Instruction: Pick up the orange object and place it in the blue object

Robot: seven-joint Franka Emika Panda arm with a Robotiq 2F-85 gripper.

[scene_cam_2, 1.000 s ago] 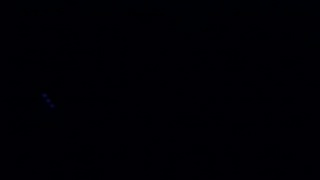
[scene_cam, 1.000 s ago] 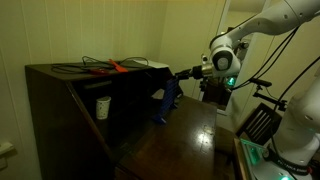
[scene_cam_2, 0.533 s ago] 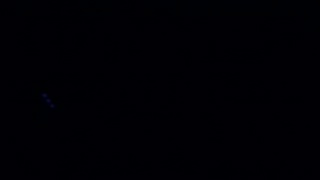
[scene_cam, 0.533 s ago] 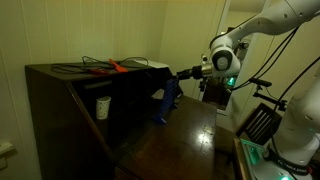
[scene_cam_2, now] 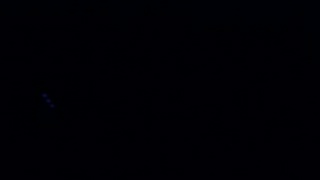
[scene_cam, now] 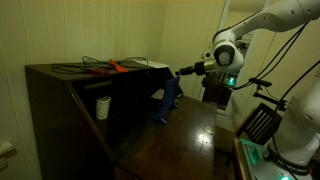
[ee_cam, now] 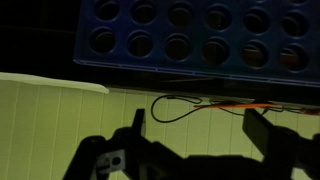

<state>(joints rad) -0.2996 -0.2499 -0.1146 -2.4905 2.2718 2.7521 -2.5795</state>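
Note:
The blue object (scene_cam: 165,103) is a dark blue, angular, tilted game board leaning at the cabinet's open front. In the wrist view it shows as a blue panel with rows of round holes (ee_cam: 190,35) along the top. My gripper (scene_cam: 181,71) hovers just above its upper end, pointing toward the cabinet. In the wrist view the gripper (ee_cam: 200,125) is open, its two dark fingers (ee_cam: 138,125) far apart with nothing between them. The orange object is visible on top of the cabinet. One exterior view is almost entirely black.
A dark wooden cabinet (scene_cam: 60,100) holds a white cup (scene_cam: 102,107) on its shelf. A long orange-red-handled tool (scene_cam: 115,67) with black cables lies on top, and its cable loop (ee_cam: 180,105) shows in the wrist view. A dark tabletop (scene_cam: 185,140) spreads below.
The wrist and gripper have risen slightly and drawn back a little from the cabinet. The blue object, cup and tool have not moved.

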